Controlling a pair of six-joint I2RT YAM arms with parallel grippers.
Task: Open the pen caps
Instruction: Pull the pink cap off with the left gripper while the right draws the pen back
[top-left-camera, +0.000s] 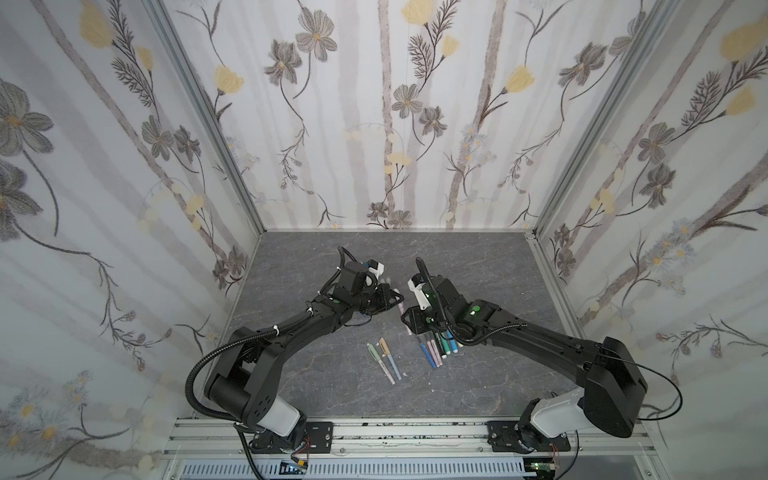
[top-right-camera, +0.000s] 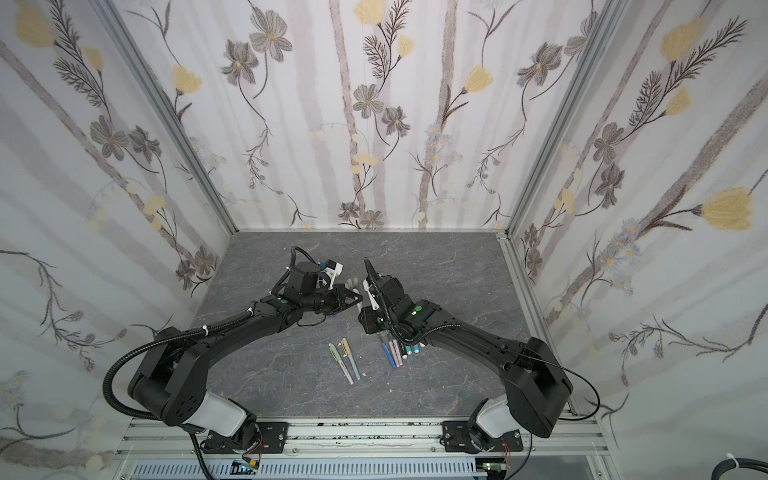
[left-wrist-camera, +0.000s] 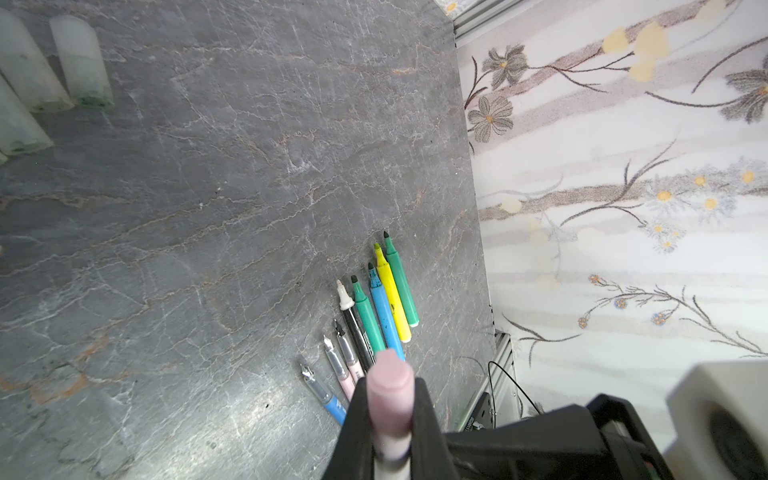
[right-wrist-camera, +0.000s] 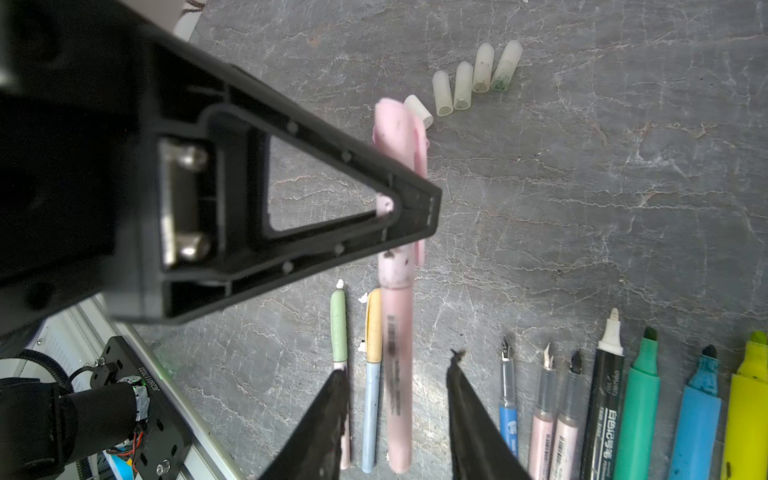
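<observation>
We see the left tool (right-wrist-camera: 415, 208) clamped tight on the pink cap (right-wrist-camera: 395, 137), above the worktop (right-wrist-camera: 582, 208). The pink pen (right-wrist-camera: 395, 332) runs between the parted jaws of the right tool (right-wrist-camera: 397, 363), touching neither

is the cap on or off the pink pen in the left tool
On. The pink cap is seated on the pink pen, no tip showing; the left tool grips the cap.

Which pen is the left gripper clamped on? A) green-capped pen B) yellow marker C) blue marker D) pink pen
D: the left gripper is shut on the pink pen, its fingers pinching the cap, which is not yet off.
</observation>
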